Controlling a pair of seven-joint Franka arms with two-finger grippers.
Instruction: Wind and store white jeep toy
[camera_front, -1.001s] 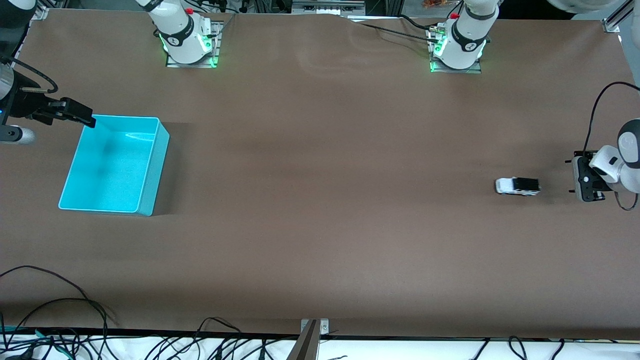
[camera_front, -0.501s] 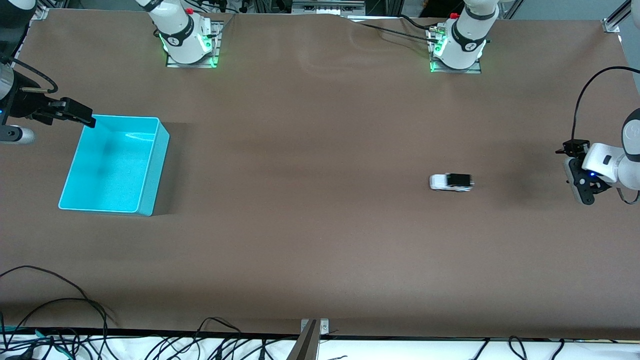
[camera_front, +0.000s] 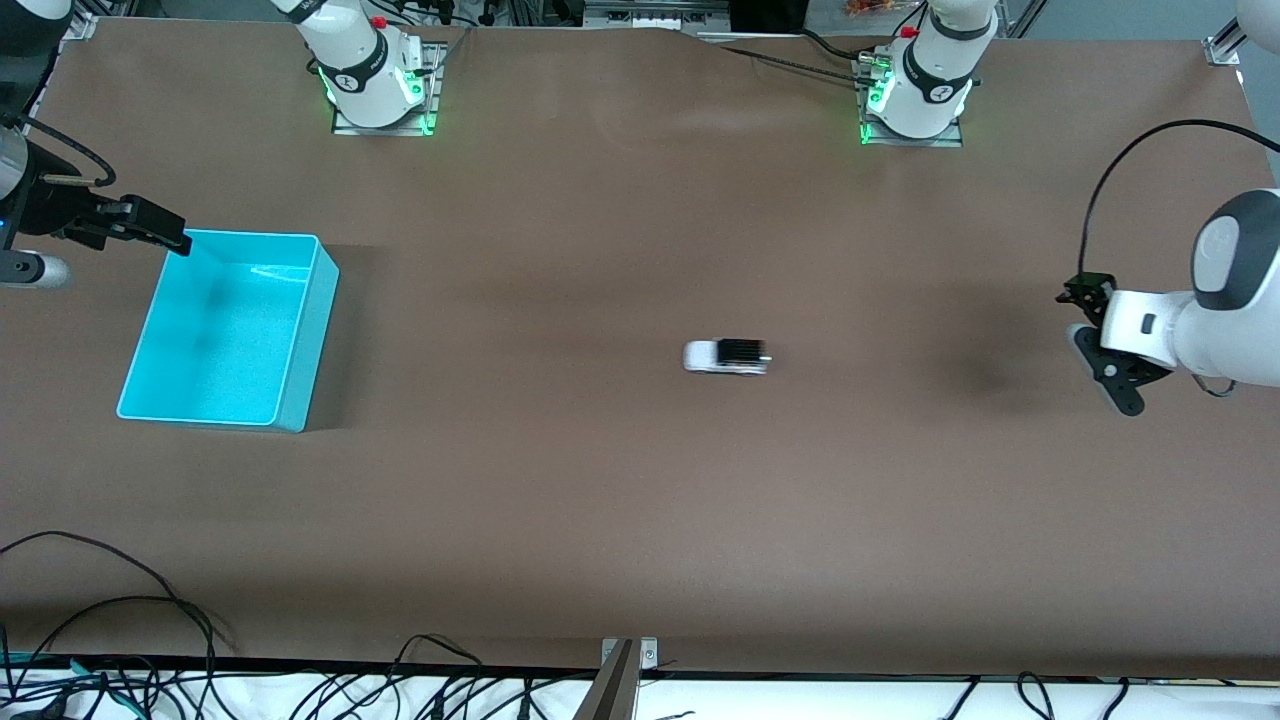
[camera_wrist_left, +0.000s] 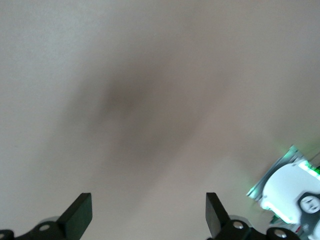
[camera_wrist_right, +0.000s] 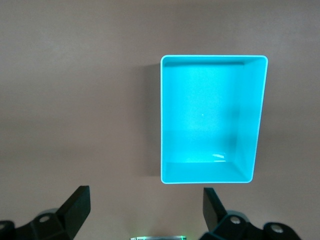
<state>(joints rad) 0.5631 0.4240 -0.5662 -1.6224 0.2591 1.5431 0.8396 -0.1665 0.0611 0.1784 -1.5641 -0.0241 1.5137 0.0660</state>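
White left gripper aloft, open

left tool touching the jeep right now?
Apart. Front view shows bare table between the left tool and the white jeep toy; the tool is open and holds nothing.

- The counter is covered in a plain brown surface that runs the whole width of the front view.
- The white jeep toy sits directly on the counter near its middle, on its wheels, white nose pointing toward the right arm's end and black top toward the left arm's end.
- A cyan bin stands on the counter at the right arm's end, well apart from the toy; it is open-topped, and nothing shows inside it.
- Two arm bases are mounted on plates along the counter edge farthest from the front camera.
- Black cables trail over the edge nearest that camera.
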